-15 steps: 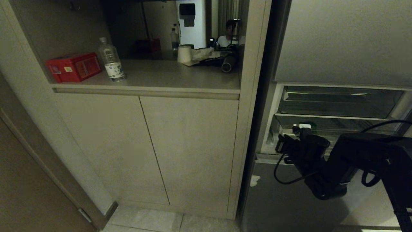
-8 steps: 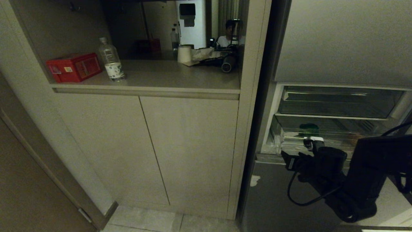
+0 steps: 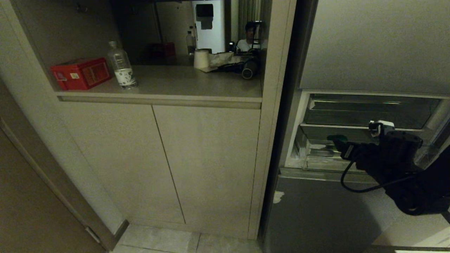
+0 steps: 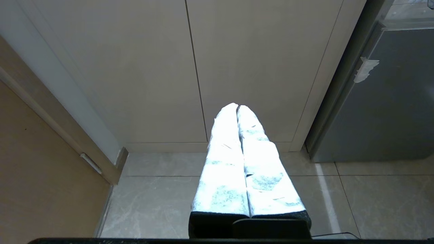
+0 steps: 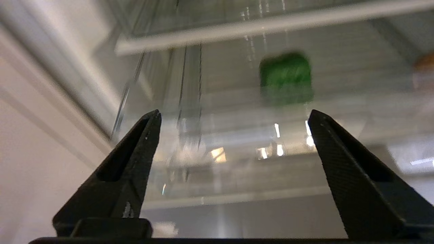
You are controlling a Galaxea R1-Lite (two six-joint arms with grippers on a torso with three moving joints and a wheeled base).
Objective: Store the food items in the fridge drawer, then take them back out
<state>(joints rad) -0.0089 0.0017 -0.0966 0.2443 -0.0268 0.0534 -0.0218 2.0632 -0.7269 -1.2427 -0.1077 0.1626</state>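
Observation:
The clear fridge drawer point(image 3: 318, 160) point(image 5: 237, 176) sits low in the grey fridge. Inside it, seen through the clear front, lie a dark green food item point(image 3: 332, 137) point(image 5: 285, 76) and, at the edge of the right wrist view, an orange-brown one point(image 5: 423, 64). My right gripper point(image 3: 340, 144) point(image 5: 234, 115) hovers just in front of the drawer, pointing at it, open with nothing between its fingers. My left gripper point(image 4: 237, 106) is parked low in front of the cabinet doors, its white-wrapped fingers point(image 4: 223, 162) shut together and holding nothing.
A shallower clear tray point(image 3: 369, 112) sits above the drawer, and a grey fridge door point(image 3: 316, 211) below it. On the counter point(image 3: 168, 84) to the left stand a red box point(image 3: 81, 73) and a water bottle point(image 3: 121, 65). A person point(image 3: 250, 35) shows beyond it.
The right gripper has gone from nearly shut to wide open. It drew back from the drawer's left front, dipped, then rose and shifted right. The green item is now uncovered.

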